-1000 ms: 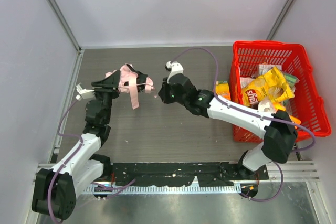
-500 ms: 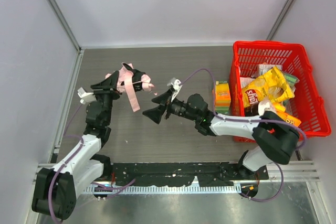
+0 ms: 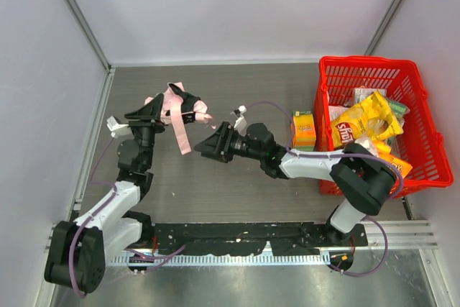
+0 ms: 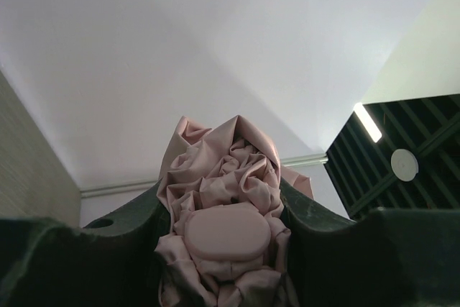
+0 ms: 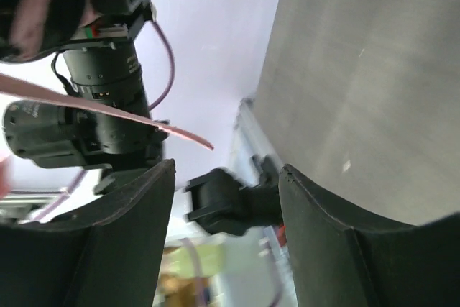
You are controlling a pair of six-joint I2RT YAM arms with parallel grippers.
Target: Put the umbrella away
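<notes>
As things stand now: the left gripper (image 3: 164, 111) holds the umbrella (image 3: 177, 108) up above the table (image 3: 237, 185), well apart from the red basket (image 3: 366, 73), on the basket's left side.
Umbrella: pale pink. The thin fabric is crumpled and not yet wrapped tidy, and dark parts show among the folds.
Left wrist view: the bunched fabric (image 4: 223, 170) fills the gap between the two fingers, with a rounded pink piece in the middle.
Left gripper state: the jaws are closed part way on the fabric bundle (image 4: 223, 249), so the umbrella is gripped firmly.
Strap: a narrow pink strap (image 3: 180, 134) hangs free from the bundle, on the side facing the basket. Its end is loose.
Why lifted: I think the bundle is kept off the table so that the strap falls clear and the other arm can reach it.
Right gripper: it (image 3: 207, 146) is between the umbrella and the basket, much nearer to the umbrella and just beside the hanging strap, pointing away from the basket.
Right gripper state: the jaws are spread and nothing is between them (image 5: 224, 177). In its own view the strap (image 5: 108, 109) passes beyond the fingertips, not inside them.
Step in hand: probably to catch the strap and wind it around the fabric.
Basket: it holds a yellow chips bag (image 3: 366, 124) and other packets. A yellow-green carton (image 3: 304, 131) stands just outside its left wall.
Risk: the strap is thin and may swing away from the jaws.
</notes>
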